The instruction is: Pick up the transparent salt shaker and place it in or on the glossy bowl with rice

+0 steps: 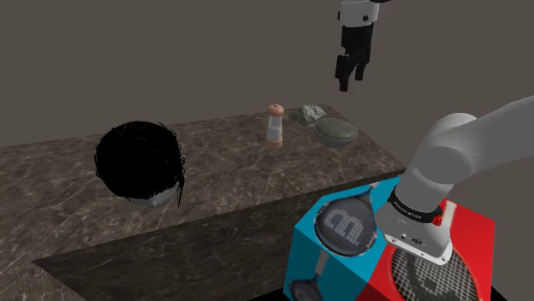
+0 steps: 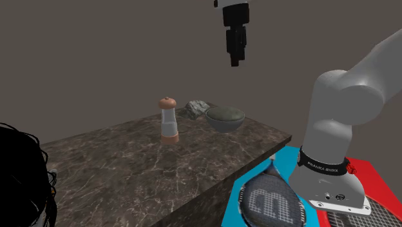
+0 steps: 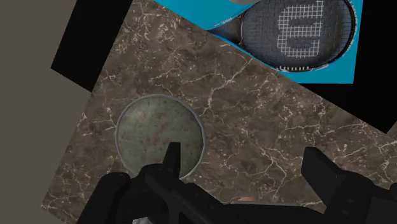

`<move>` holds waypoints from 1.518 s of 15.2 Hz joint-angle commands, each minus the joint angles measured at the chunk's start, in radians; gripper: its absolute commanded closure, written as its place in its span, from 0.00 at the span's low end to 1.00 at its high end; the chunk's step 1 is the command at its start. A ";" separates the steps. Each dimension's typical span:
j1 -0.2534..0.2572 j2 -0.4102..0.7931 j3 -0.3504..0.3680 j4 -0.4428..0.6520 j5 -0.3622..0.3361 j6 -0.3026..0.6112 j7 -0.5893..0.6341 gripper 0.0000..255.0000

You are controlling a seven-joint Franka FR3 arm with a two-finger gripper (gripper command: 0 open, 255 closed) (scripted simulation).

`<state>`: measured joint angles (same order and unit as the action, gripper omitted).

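The salt shaker (image 1: 274, 126) stands upright on the dark marble counter (image 1: 222, 175); it has a clear body with a peach cap and base. To its right in the shoulder view sits a grey bowl (image 1: 335, 132) with a mottled grey-green filling. My gripper (image 1: 348, 80) hangs high over the bowl, open, with nothing between its fingers. The second exterior view shows the shaker (image 2: 169, 119) left of the bowl (image 2: 225, 117) and the gripper (image 2: 235, 57) well above them. In the wrist view the bowl (image 3: 159, 133) lies beside one finger of the gripper (image 3: 243, 156).
A small grey rock-like lump (image 1: 310, 113) lies behind the bowl near the counter's far edge. A black shaggy object (image 1: 141, 162) sits on the counter at the shoulder view's left. The blue and red stand (image 1: 342, 256) is below the counter's near corner.
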<state>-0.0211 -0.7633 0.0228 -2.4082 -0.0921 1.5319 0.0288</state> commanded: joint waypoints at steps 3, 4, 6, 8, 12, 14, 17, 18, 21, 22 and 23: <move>0.004 0.059 0.002 0.003 0.002 0.069 0.003 0.00; 0.006 0.089 0.004 0.006 0.003 0.102 0.004 0.00; 0.010 0.152 0.007 0.018 0.005 0.167 0.007 0.00; 0.013 0.218 0.010 0.034 0.005 0.229 0.009 0.00; 0.019 0.353 0.017 0.084 0.005 0.341 0.013 0.00; 0.022 0.423 0.021 0.116 0.004 0.391 0.016 0.00; 0.026 0.527 0.028 0.175 0.000 0.457 0.019 0.00; 0.027 0.563 0.030 0.197 -0.001 0.477 0.020 0.00; 0.031 0.668 0.036 0.270 -0.007 0.529 0.023 0.00; 0.033 0.703 0.038 0.296 -0.009 0.544 0.024 0.00; 0.034 0.738 0.040 0.324 -0.012 0.558 0.026 0.00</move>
<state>0.0122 -0.0716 0.0614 -2.1159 -0.1006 2.0673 0.0528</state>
